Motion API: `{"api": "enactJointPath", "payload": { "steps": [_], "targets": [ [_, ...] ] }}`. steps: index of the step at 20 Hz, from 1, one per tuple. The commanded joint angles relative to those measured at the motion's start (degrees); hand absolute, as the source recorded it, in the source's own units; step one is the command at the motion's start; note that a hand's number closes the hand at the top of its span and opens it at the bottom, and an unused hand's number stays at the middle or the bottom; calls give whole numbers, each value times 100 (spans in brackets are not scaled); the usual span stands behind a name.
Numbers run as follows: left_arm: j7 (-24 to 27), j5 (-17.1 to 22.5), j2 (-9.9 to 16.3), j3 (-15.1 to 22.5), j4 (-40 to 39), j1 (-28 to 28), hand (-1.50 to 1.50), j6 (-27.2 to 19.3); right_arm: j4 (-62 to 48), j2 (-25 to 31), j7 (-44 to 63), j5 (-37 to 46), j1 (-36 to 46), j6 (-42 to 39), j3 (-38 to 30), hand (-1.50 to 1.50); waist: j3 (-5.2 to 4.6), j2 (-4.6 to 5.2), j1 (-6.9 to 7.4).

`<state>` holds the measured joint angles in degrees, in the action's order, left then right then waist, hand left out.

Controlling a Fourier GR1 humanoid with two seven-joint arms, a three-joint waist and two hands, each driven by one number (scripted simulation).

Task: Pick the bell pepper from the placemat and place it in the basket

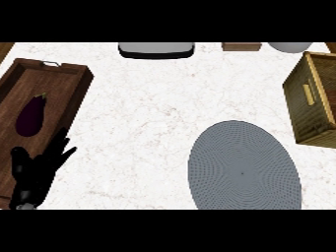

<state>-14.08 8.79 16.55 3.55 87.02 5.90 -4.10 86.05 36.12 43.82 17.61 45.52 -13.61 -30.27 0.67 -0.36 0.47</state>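
A: One hand in frame, the robot's black left hand [38, 167], low at the view's left over the near end of the long dark wooden tray [61, 78]. Its fingers are straight and spread and grasp nothing. It reads as resting.

B: And the right hand?

A: It doesn't show, so nothing can be said of its fingers.

B: Where's the bell pepper?

A: It can't be found. The oval grey woven placemat [243, 167] shows only its weave, with no pepper on it. The square straw-coloured wicker basket [309, 93] is cut by the right edge, and the part of its inside that shows is plain brown. The pepper is either hidden or out of view.

B: That purple thing?

A: It's a dark purple eggplant [31, 116] lying in the tray, near the fingertips of the left hand and not touching them. It isn't the target.

B: A handling note is needed anyway.

A: This is judgement only. A bell pepper should be light and hollow, with fairly stiff walls and a smooth, waxy skin that is likely slippery. It could roll on its lobes. The best hold is fingers and thumb curled round the widest part of the body, not the stem. It may bruise or crack if squeezed hard.

B: Which hand suits it?

A: Probably the right, since the placemat and basket both sit on that side.
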Motion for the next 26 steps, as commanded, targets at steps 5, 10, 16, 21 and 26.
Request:
{"api": "enactJointPath", "payload": {
  "steps": [5,10,16,21,26],
  "targets": [
    [-58,-123,-188,127,-433,345,0,22,-869,224,-1083,-229,-325,99,-383,150,-65,58,11],
    [-266,-179,-232,170,-366,225,0,-60,-1047,657,-1383,748,-1147,151,-5,150,-63,76,-39],
    [-492,-25,-69,-53,-550,-101,0,152,-1603,898,-2398,723,-1168,210,-5,-150,-63,72,-10],
    [-193,-185,-186,-52,-555,79,0,65,-1875,1216,-2669,474,-1079,186,-338,-150,-67,51,-28],
    [-214,-236,-215,-12,-457,266,0,63,-1957,1201,-2331,195,-907,450,-759,-150,-68,42,-37]
  ]
}}
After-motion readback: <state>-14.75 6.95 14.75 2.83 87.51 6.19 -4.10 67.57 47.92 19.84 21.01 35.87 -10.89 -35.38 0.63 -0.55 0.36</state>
